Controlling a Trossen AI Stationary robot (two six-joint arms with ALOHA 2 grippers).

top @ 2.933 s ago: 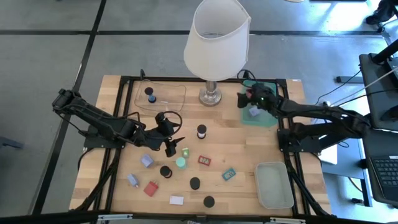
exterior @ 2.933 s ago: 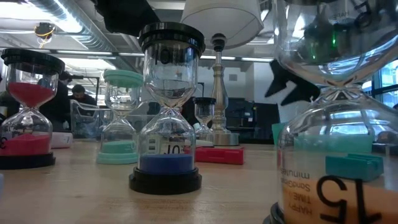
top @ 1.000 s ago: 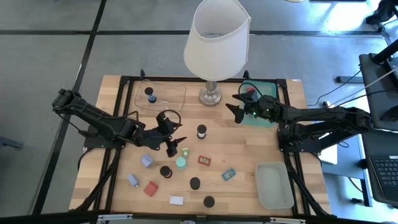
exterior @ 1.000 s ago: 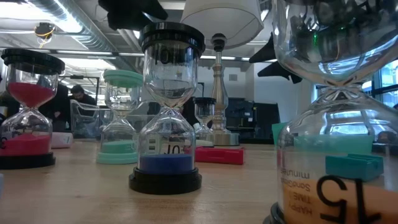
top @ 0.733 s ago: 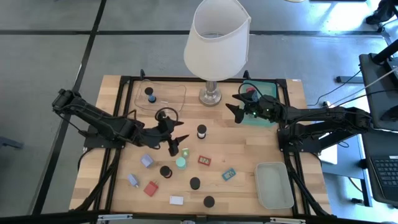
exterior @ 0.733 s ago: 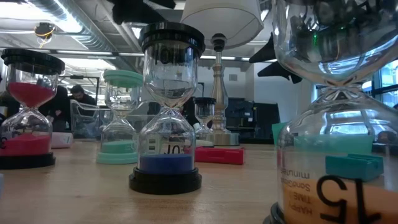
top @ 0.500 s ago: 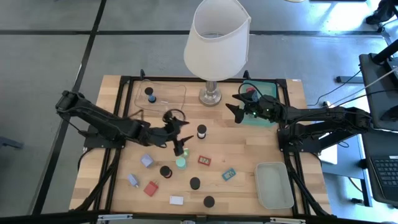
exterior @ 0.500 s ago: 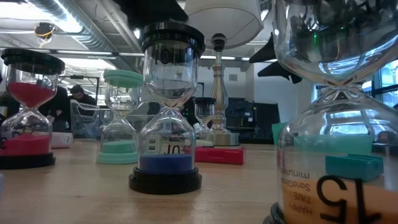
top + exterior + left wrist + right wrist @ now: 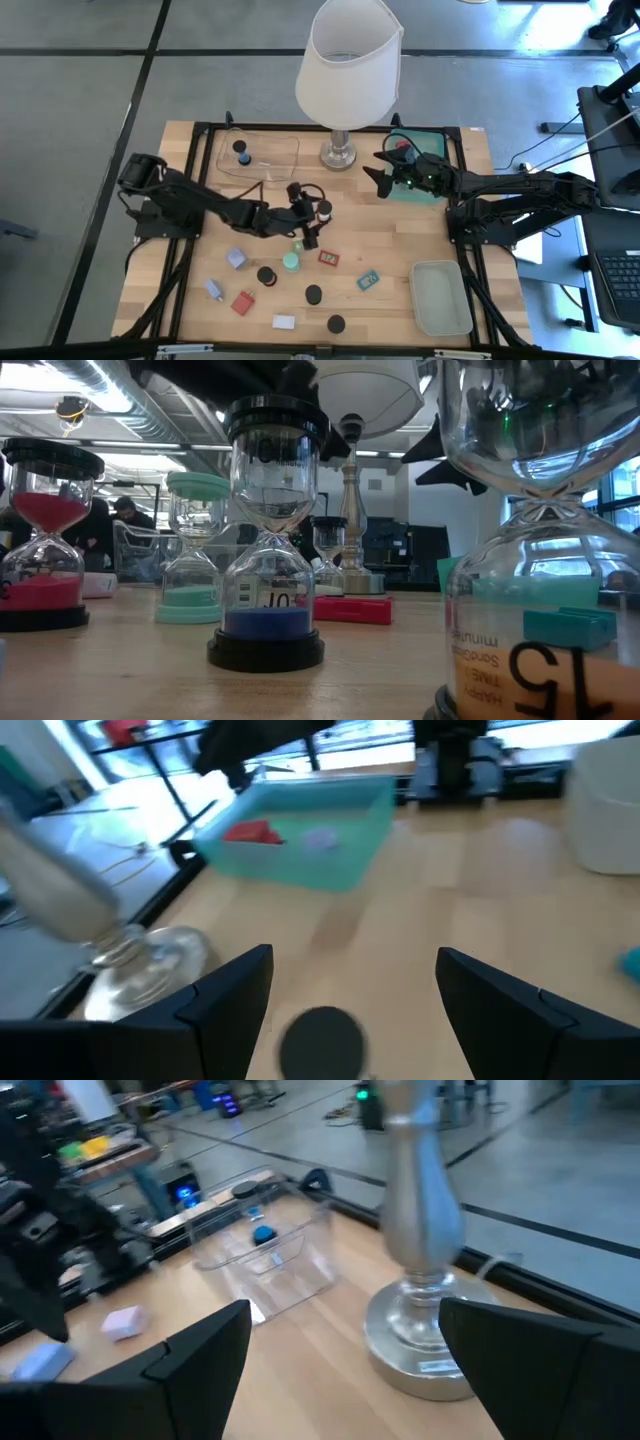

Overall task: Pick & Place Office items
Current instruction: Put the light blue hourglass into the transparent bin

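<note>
A wooden worktop (image 9: 400,245) is shown from above, with a white-shaded lamp (image 9: 348,62) standing at its far edge. The left gripper (image 9: 309,216) is seen near the middle of the worktop, its fingers (image 9: 232,997) spread apart with nothing held between them; a black-capped hourglass (image 9: 324,211) stands just beside them and is seen low between the fingers in the left wrist view. The right gripper (image 9: 378,167) is held above the worktop between the lamp base (image 9: 420,1335) and a green tray (image 9: 432,190), its fingers (image 9: 205,1350) likewise spread and empty. In the green tray a red piece (image 9: 250,832) and a lavender piece (image 9: 320,840) are seen. A clear tray (image 9: 280,160) at the far left holds a blue-filled hourglass with a black cap (image 9: 241,152).

The remaining office items are scattered over the near half of the worktop: a teal-capped hourglass (image 9: 290,262), a flat red tag (image 9: 328,257), a flat teal tag (image 9: 369,280), a lavender block (image 9: 236,259), a red block (image 9: 242,302), a white block (image 9: 284,322) and three black caps (image 9: 266,275) (image 9: 314,294) (image 9: 335,324). A grey bin (image 9: 440,297) is placed at the near right corner. In the low view the caps are resolved as small hourglass timers, one with blue sand (image 9: 267,622) standing nearest the middle.
</note>
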